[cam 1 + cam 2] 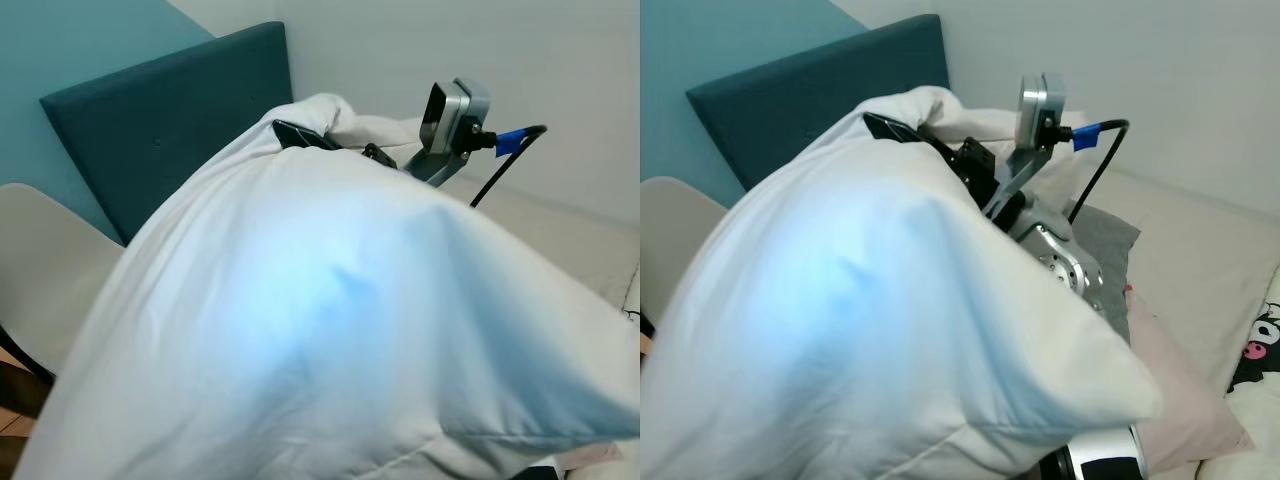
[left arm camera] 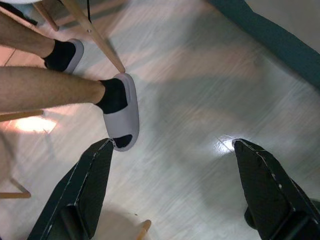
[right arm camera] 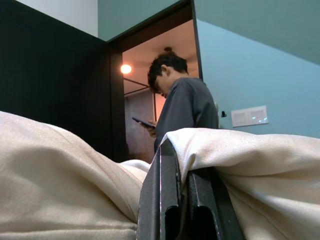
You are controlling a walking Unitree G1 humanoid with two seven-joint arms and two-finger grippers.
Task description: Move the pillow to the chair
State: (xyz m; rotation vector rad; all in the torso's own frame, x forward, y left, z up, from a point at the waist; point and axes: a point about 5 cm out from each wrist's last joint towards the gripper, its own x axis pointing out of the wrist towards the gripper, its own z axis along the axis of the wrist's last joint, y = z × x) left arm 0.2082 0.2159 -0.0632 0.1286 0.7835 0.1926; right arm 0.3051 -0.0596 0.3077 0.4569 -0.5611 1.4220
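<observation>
A big white pillow [image 1: 330, 330] hangs close in front of my head camera, covering most of the scene. My right gripper [image 1: 892, 128] is raised and shut on the pillow's upper edge. In the right wrist view its black fingers [image 3: 170, 200] pinch a fold of the cream cloth [image 3: 250, 150]. The pale chair [image 1: 45, 265] stands at the left, partly hidden behind the pillow. My left gripper [image 2: 173, 145] hangs open over the light floor, holding nothing.
A teal headboard [image 1: 170, 110] rises behind the pillow. On the bed at the right lie a grey pillow [image 1: 1108, 235] and a pink one [image 1: 1188, 400]. A person [image 3: 182, 107] stands in a doorway. Slippered feet [image 2: 120, 110] and wooden legs [image 2: 95, 37] are near my left gripper.
</observation>
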